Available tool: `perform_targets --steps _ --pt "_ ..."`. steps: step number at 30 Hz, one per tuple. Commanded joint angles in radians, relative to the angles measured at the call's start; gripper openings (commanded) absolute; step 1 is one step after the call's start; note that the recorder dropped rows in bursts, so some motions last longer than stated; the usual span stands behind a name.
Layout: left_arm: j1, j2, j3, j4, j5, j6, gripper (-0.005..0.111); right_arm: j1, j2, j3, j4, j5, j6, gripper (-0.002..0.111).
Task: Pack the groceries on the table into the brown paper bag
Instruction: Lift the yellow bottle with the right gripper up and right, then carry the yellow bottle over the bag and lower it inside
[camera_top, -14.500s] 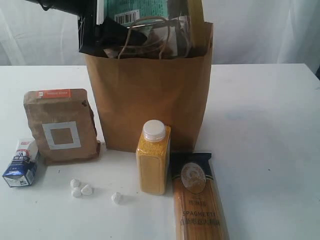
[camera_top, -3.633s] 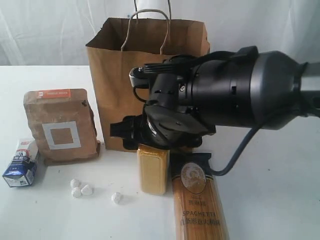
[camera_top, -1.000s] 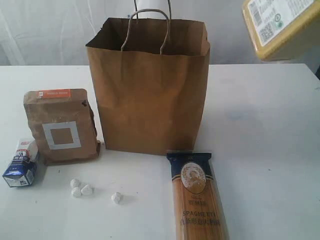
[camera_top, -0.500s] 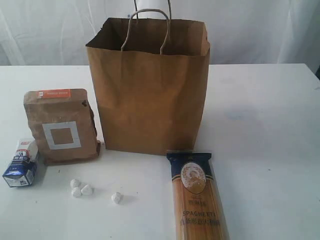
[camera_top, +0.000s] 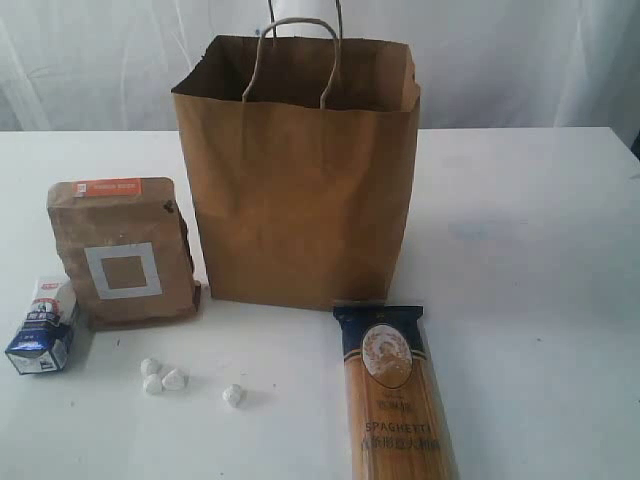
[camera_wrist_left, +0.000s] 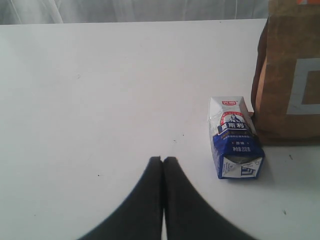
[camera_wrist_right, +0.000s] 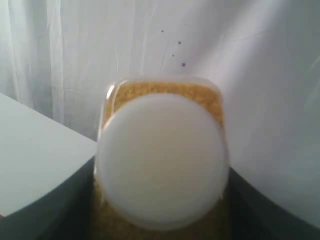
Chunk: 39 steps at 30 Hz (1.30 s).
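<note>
Centre of the exterior view, the brown paper bag (camera_top: 298, 190) stands upright with its mouth open, and its loop handles (camera_top: 290, 55) poke up at the top of the frame. Just left of it the brown pouch with grey square label (camera_top: 122, 252) stands upright too. At the far left edge the small blue-white carton (camera_top: 42, 330) lies on the table (camera_top: 530, 260), close by the pouch's lower corner. Lower right of centre, the spaghetti packet (camera_top: 395, 395) lies flat, its top end at the foot of the bag and its length running off the bottom edge. Four small white lumps (camera_top: 160, 378) sit scattered between the carton and the packet.

On the left wrist view, the left gripper (camera_wrist_left: 162, 160) is clenched, fingers pressed together on nothing, over bare table. The carton lies near it but apart.

And on the right wrist view, the right gripper (camera_wrist_right: 161, 200) has the yellow white-capped bottle (camera_wrist_right: 161, 155) grasped between its dark fingers (camera_wrist_right: 60, 212). The bottle is off the table, cap facing the camera, with the white curtain (camera_wrist_right: 75, 45) behind it.
</note>
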Motion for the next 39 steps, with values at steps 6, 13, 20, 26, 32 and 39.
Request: perform_targets --steps 6,13,20,26,32,39 --pt "-0.006 -0.004 0.004 -0.004 -0.001 -0.003 0.0 -0.127 -0.048 -0.007 -0.091 0.105 -0.029 0.0" --pt "-0.006 -0.004 0.004 -0.004 -0.001 -0.003 0.0 -0.421 -0.046 -0.007 0.016 0.094 -0.032 0.0" --pt "-0.006 -0.004 0.004 -0.004 -0.001 -0.003 0.0 -0.573 -0.05 -0.007 0.587 -0.003 -0.467 0.0" --pt "-0.006 -0.004 0.004 -0.004 -0.001 -0.003 0.0 -0.668 -0.026 -0.007 0.87 -0.142 -0.587 0.0" --pt "-0.006 -0.004 0.004 -0.004 -0.001 -0.003 0.0 -0.773 0.006 -0.007 1.27 -0.136 -0.772 0.0" --pt "-0.006 -0.004 0.004 -0.004 -0.001 -0.003 0.0 -0.802 0.006 -0.007 1.517 -0.04 -1.017 0.0"
